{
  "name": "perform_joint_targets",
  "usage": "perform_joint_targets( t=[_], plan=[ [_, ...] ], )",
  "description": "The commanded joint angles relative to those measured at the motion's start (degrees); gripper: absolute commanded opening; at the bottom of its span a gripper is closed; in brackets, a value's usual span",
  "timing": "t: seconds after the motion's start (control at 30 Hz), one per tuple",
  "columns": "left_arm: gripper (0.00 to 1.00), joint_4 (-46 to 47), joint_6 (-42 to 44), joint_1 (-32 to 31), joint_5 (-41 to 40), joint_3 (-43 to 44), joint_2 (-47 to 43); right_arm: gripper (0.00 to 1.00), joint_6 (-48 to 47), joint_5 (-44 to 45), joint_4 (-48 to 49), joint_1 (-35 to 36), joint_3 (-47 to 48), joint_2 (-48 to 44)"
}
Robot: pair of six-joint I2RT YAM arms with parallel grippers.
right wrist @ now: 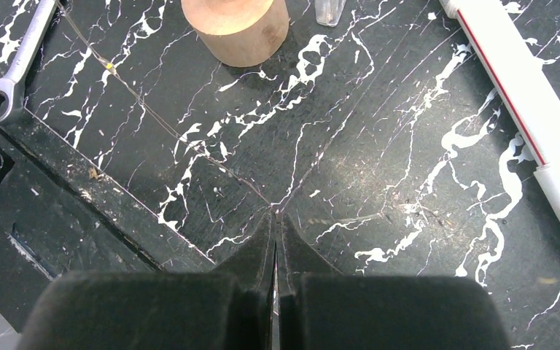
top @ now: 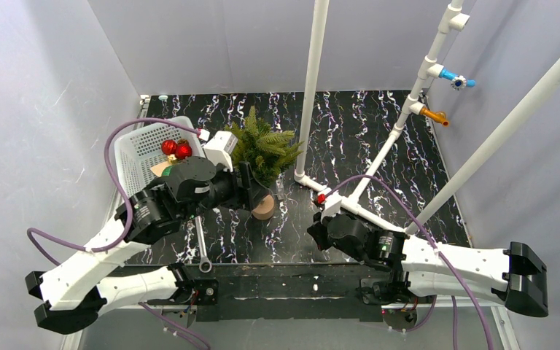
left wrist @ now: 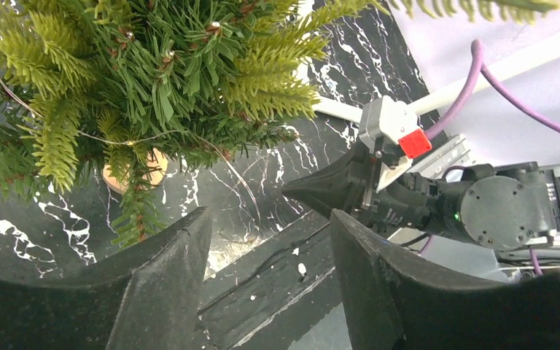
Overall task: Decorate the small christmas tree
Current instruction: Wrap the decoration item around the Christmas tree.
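Right end effector [right wrist: 275, 219]: clamped shut low over the bench [right wrist: 379, 146], apparently pinching a thin wire [right wrist: 108, 65].
Left end effector [left wrist: 270, 215]: jaws apart, empty, just beside the foliage.
Small christmas tree [top: 262, 149]: upright mid-bench, wire draped through branches.
Risk: tugging the wire taut could topple the tree; a closing left jaw could snag branches.

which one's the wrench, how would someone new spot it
Start at the black marbled table and go to its near edge, left of centre, to the left of the small christmas tree and its tan wooden base. The wrench lies flat there, ring end nearest the edge. It is the only slim silver tool; the base is stubby wood, the basket white.
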Motion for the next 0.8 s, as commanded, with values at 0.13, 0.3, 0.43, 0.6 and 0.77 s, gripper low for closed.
perform_joint_targets(
  t=[0.13, 0.3, 0.43, 0.6, 0.77],
  plan=[
    [0.22, 6.7, 4.6, 0.0, -6.0, -3.9, -0.8, 0.01, 0.1, -0.4, 1.8, -0.2, 2.8, 0.3],
    [0.0, 7.3, 4.4, 0.0, -8.3, -6.0, -4.2, 0.01, 0.3, -0.9, 2.1, -0.2, 3.1, 0.4],
    [0.0, 4.2, 3.6, 0.0, -7.6, -6.9, -7.9, 0.01, -0.5, -1.3, 2.0, -0.2, 4.2, 0.9],
    [0.0, -0.3, 1.4, 0.1, -7.4, -9.8, -12.4, 0.01, -1.4, -1.0, 1.8, -0.2, 6.1, 1.0],
    [0.0, -1.9, 0.2, 0.0, -7.0, -12.7, -13.6, 0.01, -1.8, 0.0, 1.0, -0.2, 7.3, 0.0]
  ],
)
